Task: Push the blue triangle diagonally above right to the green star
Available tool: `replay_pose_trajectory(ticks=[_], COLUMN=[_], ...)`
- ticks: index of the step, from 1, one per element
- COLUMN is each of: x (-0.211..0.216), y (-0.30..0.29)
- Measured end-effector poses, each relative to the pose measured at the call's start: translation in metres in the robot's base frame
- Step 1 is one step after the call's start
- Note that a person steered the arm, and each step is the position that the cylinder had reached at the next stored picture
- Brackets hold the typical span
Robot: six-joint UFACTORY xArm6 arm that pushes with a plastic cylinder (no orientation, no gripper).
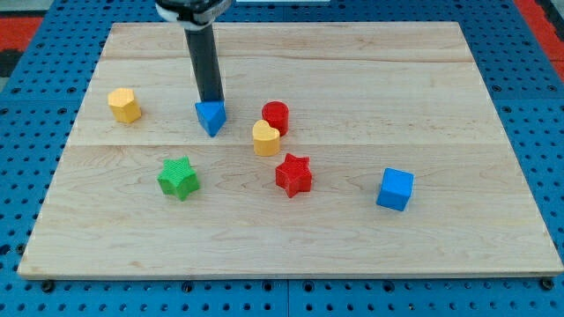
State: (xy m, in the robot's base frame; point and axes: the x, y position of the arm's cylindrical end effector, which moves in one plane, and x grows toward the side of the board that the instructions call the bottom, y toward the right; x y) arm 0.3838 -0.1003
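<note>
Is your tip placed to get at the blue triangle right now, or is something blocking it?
Probably yes. My tip sits right at the top edge of the blue triangle, seemingly touching it, with nothing between. The green star lies below and to the view's left.

The tabletop (pixel 352 255) is pale wood with light grain in lengthwise bands, set on a blue pegboard (pixel 26 176) dotted with holes. On it sit a blue triangle (pixel 211 117), green star (pixel 179 178), red star (pixel 293 174), red cylinder (pixel 276 116), yellow heart (pixel 265 138), orange-yellow hexagon (pixel 125 105) and blue cube (pixel 395 189). The rod is dark grey.
</note>
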Motion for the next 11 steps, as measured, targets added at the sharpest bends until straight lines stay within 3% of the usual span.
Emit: replay_pose_trajectory(ticks=[1, 2, 3, 5, 6, 8, 9, 10, 11], x=[-0.003, 0.027, 0.059, 0.029, 0.042, 0.09, 0.094, 0.066, 0.063], y=[-0.035, -0.103, -0.081, -0.053, -0.003, 0.009, -0.026, -0.044, 0.002])
